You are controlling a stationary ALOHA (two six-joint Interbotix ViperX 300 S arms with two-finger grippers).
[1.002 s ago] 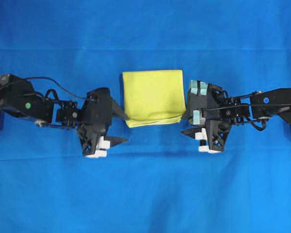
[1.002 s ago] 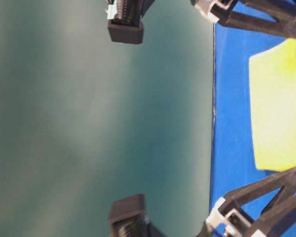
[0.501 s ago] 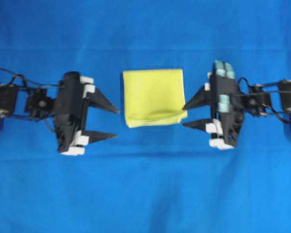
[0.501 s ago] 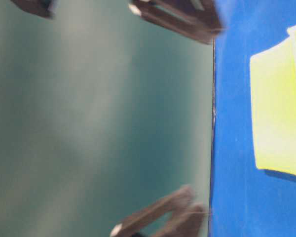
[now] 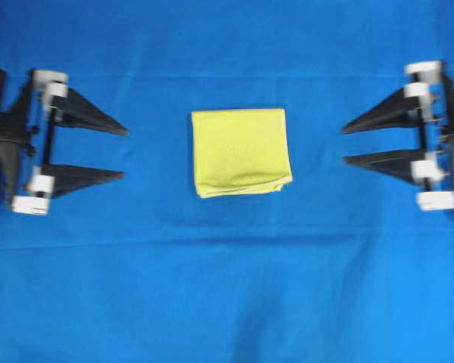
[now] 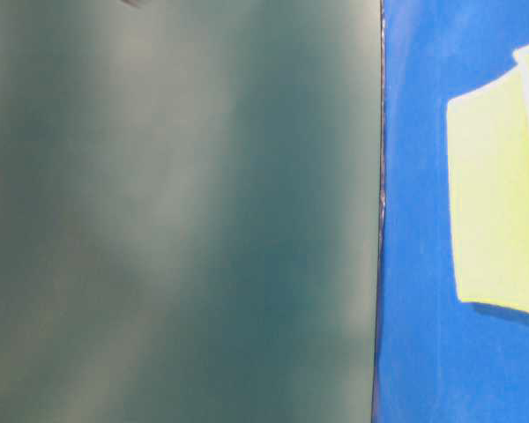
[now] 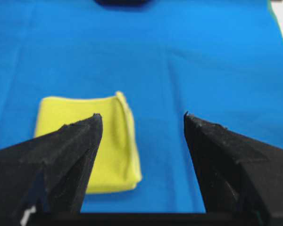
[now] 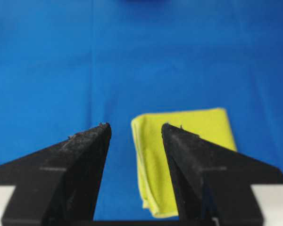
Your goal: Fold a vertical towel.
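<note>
Our left gripper (image 5: 125, 153) has its jaws wide apart, and nothing is between them. The two black fingers (image 5: 91, 121) are long and pointy, like little wedges, and they point toward the middle of the counter. Our right gripper (image 5: 343, 144) is the same: its jaws stand wide, with nothing in them, and the tips point toward the middle from the other side. Each of our grippers sits near its own edge of the overhead view, well apart from the towel.

From the left wrist camera we see our two dark fingers (image 7: 61, 155) low in the view, with a big gap of blue between the tips. The towel (image 7: 108, 141) shows past them, partly behind the finger on the left. From the right wrist camera we see our two dark fingers (image 8: 75, 169) as well, and the towel (image 8: 198, 127) lies past them, partly behind the finger on the right.

The towel (image 5: 240, 151) is small and yellow-green. It lies flat in the middle of the counter, between our two grippers, and neither one touches it. It is folded over, nearly a square from above. Along its near edge the layers do not quite match, and one corner pokes out a little on the right side.

Under it is the big blue cloth (image 5: 227, 287), which covers the counter. The cloth has a few soft creases.

The table-level view is turned on its side. There we see the towel (image 6: 498, 194) on the blue cloth (image 6: 414, 264), and a blurry green-grey wall (image 6: 176, 211) fills the rest.
</note>
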